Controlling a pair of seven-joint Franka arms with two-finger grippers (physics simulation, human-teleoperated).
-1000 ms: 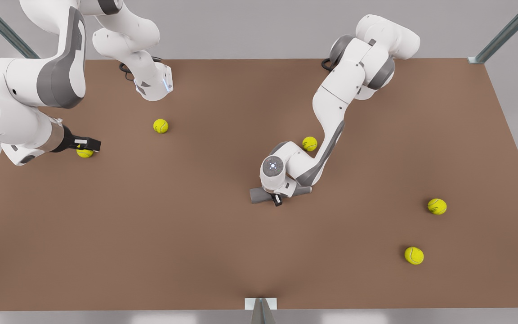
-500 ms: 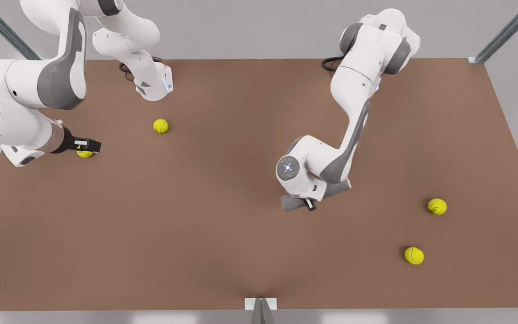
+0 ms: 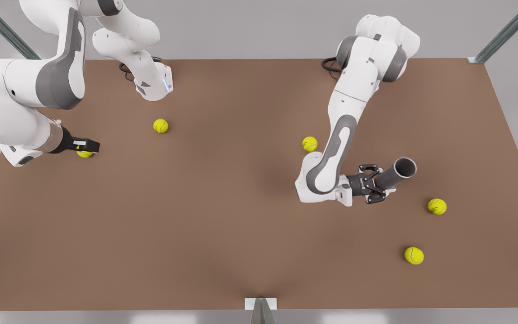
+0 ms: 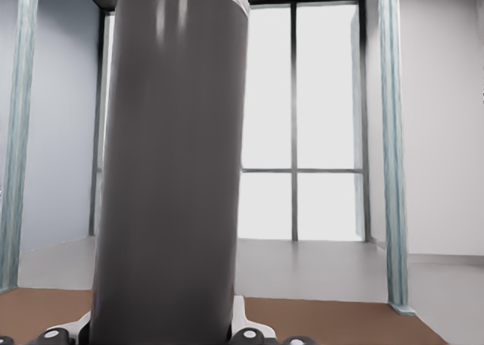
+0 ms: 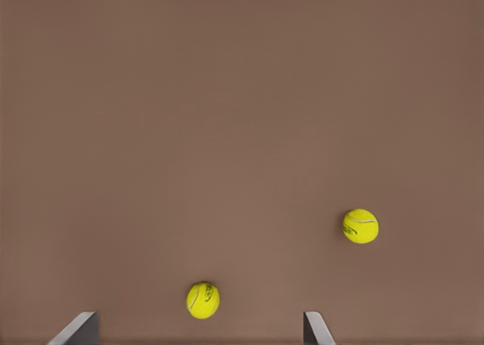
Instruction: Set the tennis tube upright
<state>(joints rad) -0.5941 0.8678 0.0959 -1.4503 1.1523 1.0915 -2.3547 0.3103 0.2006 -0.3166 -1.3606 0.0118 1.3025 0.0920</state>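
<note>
My left gripper (image 3: 372, 183) is clamped on the tennis tube (image 3: 394, 173) near its closed end, holding it off the table (image 3: 196, 234) on the front view's right — open mouth tilted up and away from me. In my left wrist view the tennis tube (image 4: 170, 171) rises straight ahead of the camera. So the lift looks done; what's left, I judge, is lowering the closed end to the table and letting go. My right gripper (image 3: 86, 145) waits over a ball (image 3: 84, 153) on the front view's left, fingers (image 5: 76, 328) apart.
</note>
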